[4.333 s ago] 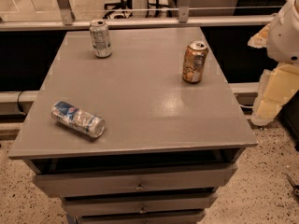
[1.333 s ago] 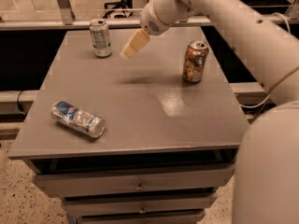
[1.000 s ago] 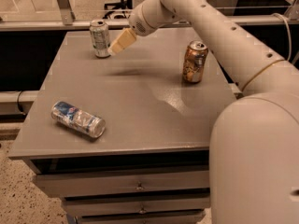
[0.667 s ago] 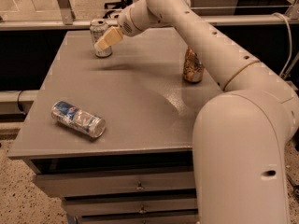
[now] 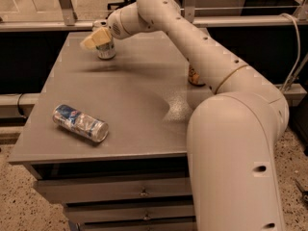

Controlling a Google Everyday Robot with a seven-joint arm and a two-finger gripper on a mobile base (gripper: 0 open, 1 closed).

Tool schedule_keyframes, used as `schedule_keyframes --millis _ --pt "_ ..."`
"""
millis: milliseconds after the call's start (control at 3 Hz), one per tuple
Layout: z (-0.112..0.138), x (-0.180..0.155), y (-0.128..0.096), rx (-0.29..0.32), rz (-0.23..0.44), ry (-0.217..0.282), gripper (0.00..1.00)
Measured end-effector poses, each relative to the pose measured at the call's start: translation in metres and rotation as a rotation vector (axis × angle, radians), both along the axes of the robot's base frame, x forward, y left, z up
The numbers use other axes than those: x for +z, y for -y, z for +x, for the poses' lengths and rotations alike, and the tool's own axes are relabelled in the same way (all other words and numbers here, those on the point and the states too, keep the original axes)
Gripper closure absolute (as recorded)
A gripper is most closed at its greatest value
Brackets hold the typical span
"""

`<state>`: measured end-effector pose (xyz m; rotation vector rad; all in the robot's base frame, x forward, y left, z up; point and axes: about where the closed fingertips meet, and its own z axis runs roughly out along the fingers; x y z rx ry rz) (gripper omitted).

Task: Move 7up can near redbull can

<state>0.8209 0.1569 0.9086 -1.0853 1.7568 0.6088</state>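
Note:
The 7up can (image 5: 106, 51) stands upright at the far left of the grey table (image 5: 130, 95), mostly hidden behind my gripper. My gripper (image 5: 95, 38) is right at the can's upper part, in front of it and slightly left. The redbull can (image 5: 80, 123) lies on its side near the front left of the table, its shiny end toward the right front. The long white arm (image 5: 202, 47) reaches from the front right across the table to the far left.
An orange-brown can (image 5: 194, 76) stands at the right side of the table, largely hidden by the arm. Drawers (image 5: 115, 196) sit under the tabletop. A rail (image 5: 48, 25) and a dark gap run behind the table.
The arm has swung from the right side across the table to the far left, and the gripper has come up to the 7up can. The cans have not moved.

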Motion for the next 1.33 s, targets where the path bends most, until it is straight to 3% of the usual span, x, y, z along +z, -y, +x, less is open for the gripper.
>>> schedule_keyframes --millis 667,1000,1333 --pt "0.004 -0.009 -0.008 -0.009 0.021 -0.011 0.47" --pt "-0.009 0.006 -0.004 0.041 0.028 0.011 0.78" --pt "-0.039 0.028 -0.002 0.139 0.016 0.048 0.99"
